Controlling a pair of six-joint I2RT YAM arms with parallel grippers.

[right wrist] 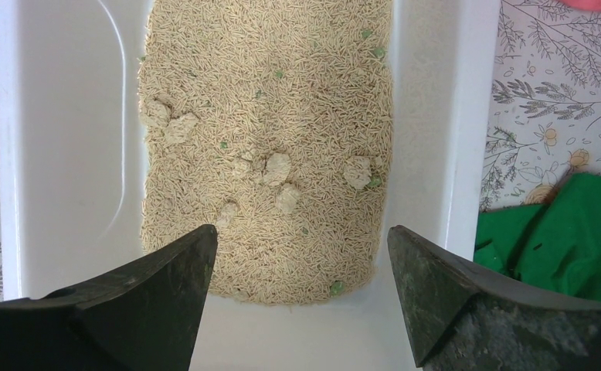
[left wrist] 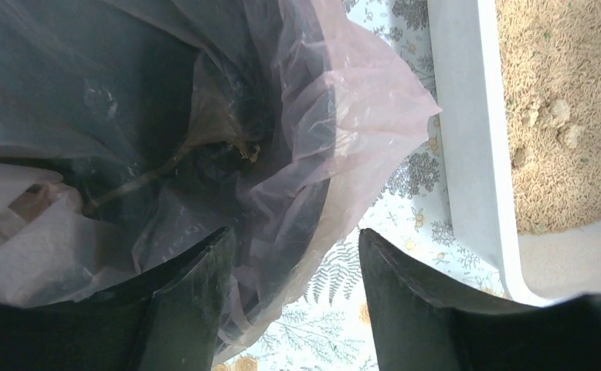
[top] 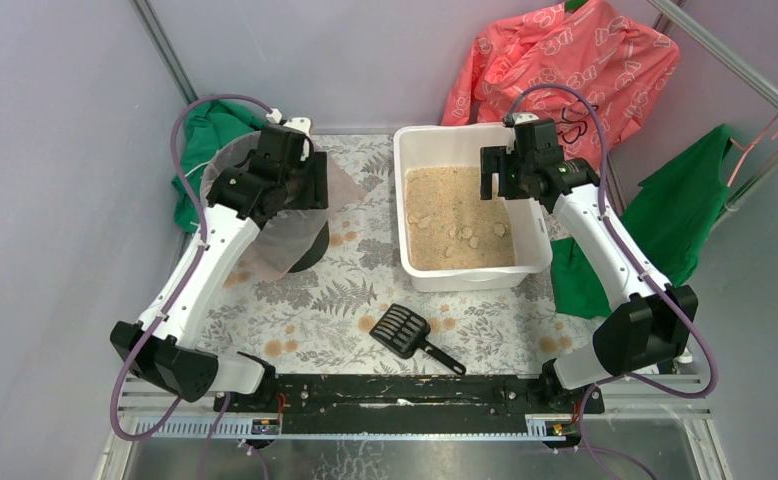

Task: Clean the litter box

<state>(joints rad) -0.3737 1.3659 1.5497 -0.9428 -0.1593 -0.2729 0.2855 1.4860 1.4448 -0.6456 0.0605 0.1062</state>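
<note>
Litter box (top: 470, 278): table (top: 355, 290), right-centre; stiff tub, likely sand-heavy, take by thick rim. Bagged bin (top: 310, 250), left. Scoop (top: 402, 328), near edge. Clumps (right wrist: 278, 166), crumbly. Left jaws apart over bin, right jaws wide over box, both empty

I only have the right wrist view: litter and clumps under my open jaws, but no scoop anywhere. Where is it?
Observer: The black scoop lies flat on the table, in front of the litter box and apart from it. Nothing holds it.
Operator: Which way is the handle?
Observer: It points toward the near edge on the right arm's side, with the slotted head toward the left.
Operator: And the bin?
Observer: The bag-lined black bin stands left of the litter box. The left gripper hovers at its rim with its jaws apart.
</note>
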